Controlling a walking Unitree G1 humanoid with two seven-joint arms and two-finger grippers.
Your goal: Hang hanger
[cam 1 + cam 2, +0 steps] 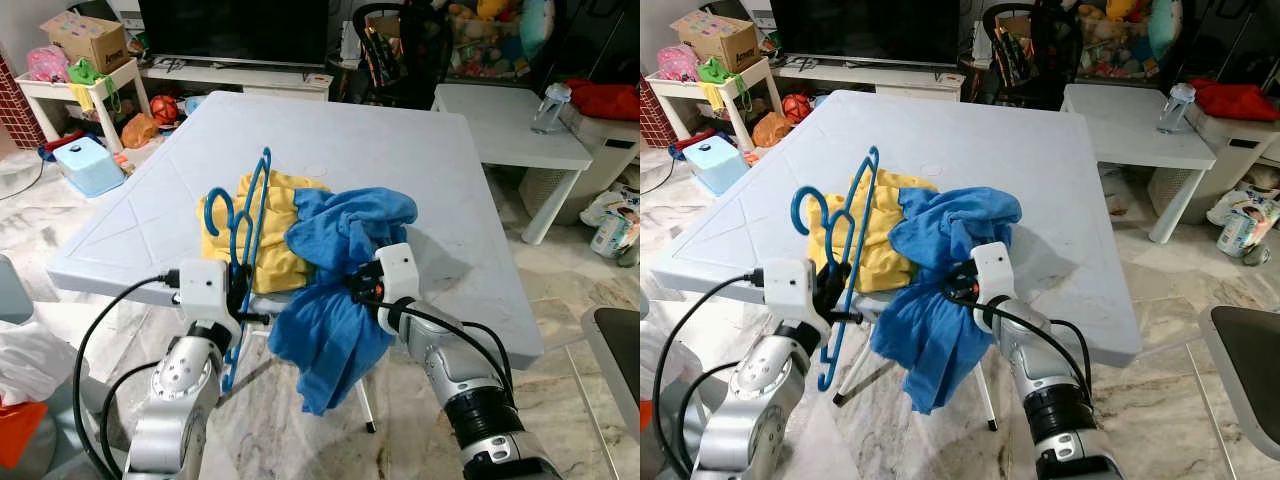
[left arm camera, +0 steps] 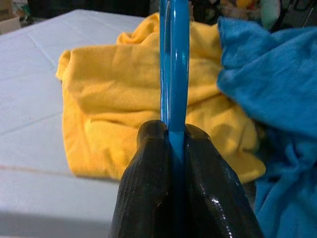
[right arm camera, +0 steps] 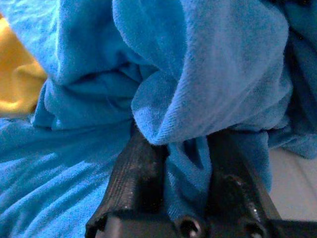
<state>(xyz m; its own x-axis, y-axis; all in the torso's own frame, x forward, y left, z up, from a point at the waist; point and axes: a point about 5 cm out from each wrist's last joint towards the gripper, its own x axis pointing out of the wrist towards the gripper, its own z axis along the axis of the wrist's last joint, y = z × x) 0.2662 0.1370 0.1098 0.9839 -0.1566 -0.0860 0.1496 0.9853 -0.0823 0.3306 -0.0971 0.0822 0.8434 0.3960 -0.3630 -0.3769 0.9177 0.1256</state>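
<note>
Where the pale grey plastic table (image 1: 400,170) meets its near edge, the left pincer (image 2: 176,144) is clenched on the bright blue plastic hanger (image 1: 245,215), both black fingers (image 2: 148,183) pressed against the thin bar between them. The hanger stands tilted, its hook curling to the left above the table and its lower end reaching down past the table edge beside the left arm. Just behind it, a crumpled yellow knit cloth (image 1: 270,230) lies on the table near that edge, the hanger rising in front of it. To the right, touching the yellow one, a blue terry cloth (image 1: 340,260) is bunched on the table and spills over the near edge, hanging down toward the marbled floor (image 1: 570,290). The right pincer (image 3: 185,163) is grasping a fold of this blue cloth, fabric gathered between its fingers and draped over them. Farther right stands a low white side table (image 1: 510,125), well apart, carrying a clear bottle (image 1: 550,105).
</note>
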